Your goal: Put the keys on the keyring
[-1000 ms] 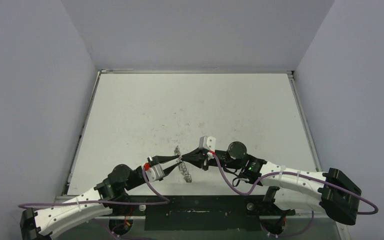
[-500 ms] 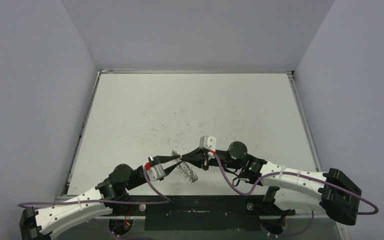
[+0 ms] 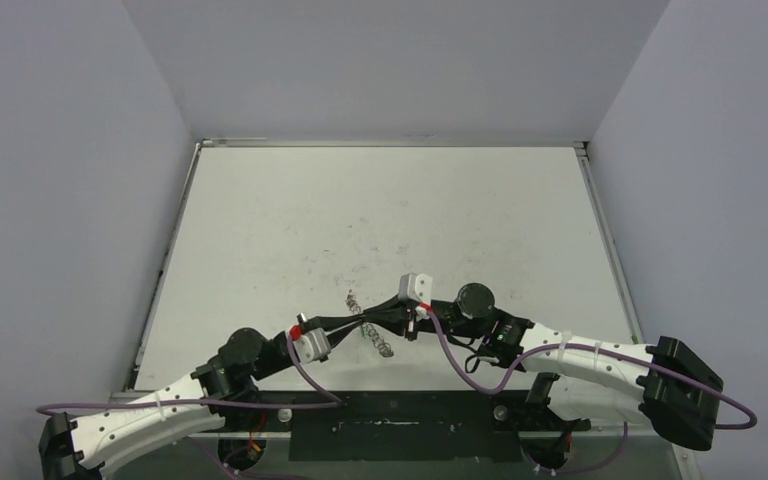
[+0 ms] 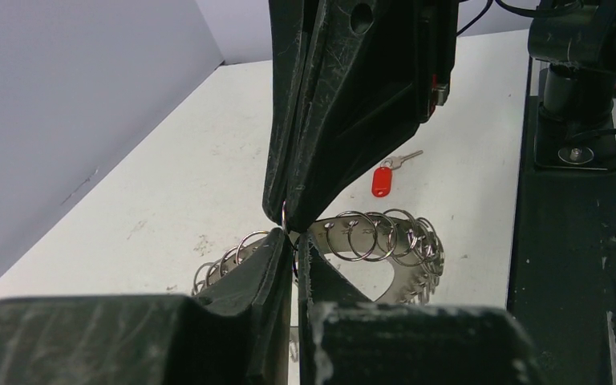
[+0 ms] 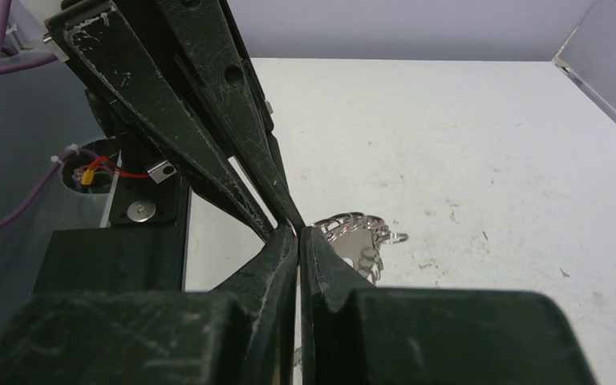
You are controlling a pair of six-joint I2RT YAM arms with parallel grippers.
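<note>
The left gripper point(image 4: 293, 247) and right gripper point(image 4: 289, 215) are found closed, tip to tip, on one wire loop of the keyring point(image 4: 378, 235), which is held low over the table point(image 4: 168, 184) near its front edge. The keyring is judged light, stiff and slippery, with springy loops; its flat band is the firmer hold. The red-tagged key point(image 4: 381, 180) is seen lying on the table beyond, best taken by its tag.

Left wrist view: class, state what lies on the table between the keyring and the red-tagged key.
Nothing lies there. In the left wrist view, the stretch of white table between the keyring and the red-tagged key is bare.
</note>
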